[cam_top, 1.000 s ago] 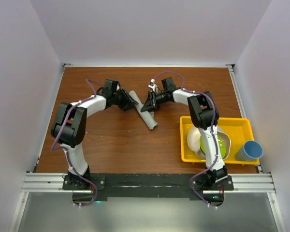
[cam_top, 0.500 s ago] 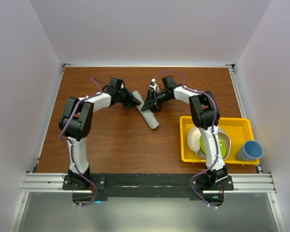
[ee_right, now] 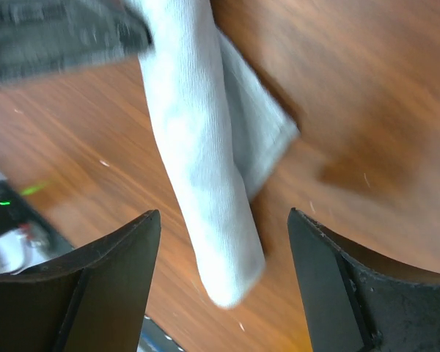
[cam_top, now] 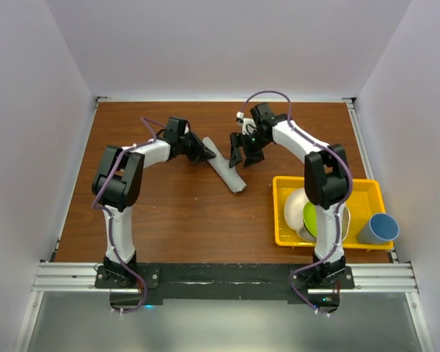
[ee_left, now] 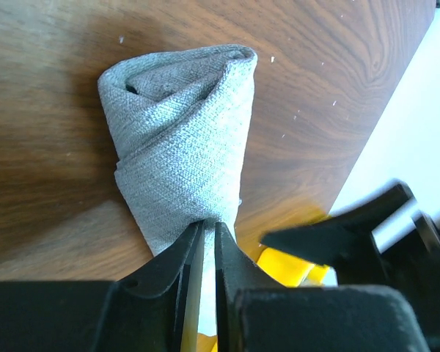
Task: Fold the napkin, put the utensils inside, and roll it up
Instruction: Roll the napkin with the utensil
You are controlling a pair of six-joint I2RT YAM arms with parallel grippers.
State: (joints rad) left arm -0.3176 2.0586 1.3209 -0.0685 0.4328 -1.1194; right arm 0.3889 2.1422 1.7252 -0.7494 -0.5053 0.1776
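The napkin [cam_top: 228,169] lies rolled into a grey tube slanting across the middle of the table. My left gripper [cam_top: 204,155] sits at its upper left end. In the left wrist view the jaws [ee_left: 207,229] are pinched shut on the roll's cloth [ee_left: 182,139]. My right gripper [cam_top: 246,156] hovers just right of the roll's upper part, open. In the right wrist view the roll [ee_right: 202,176] runs below the gap between the wide-apart fingertips [ee_right: 224,220], touching neither. The utensils are hidden from every view.
A yellow tray [cam_top: 361,188] at the right holds a white plate [cam_top: 294,207] and a green bowl [cam_top: 310,218]. A blue cup [cam_top: 378,228] stands in the tray's right end. White walls enclose the table on three sides.
My right gripper has let go of the roll, opened wide and drawn back to the right. My left gripper has closed onto the roll's end.
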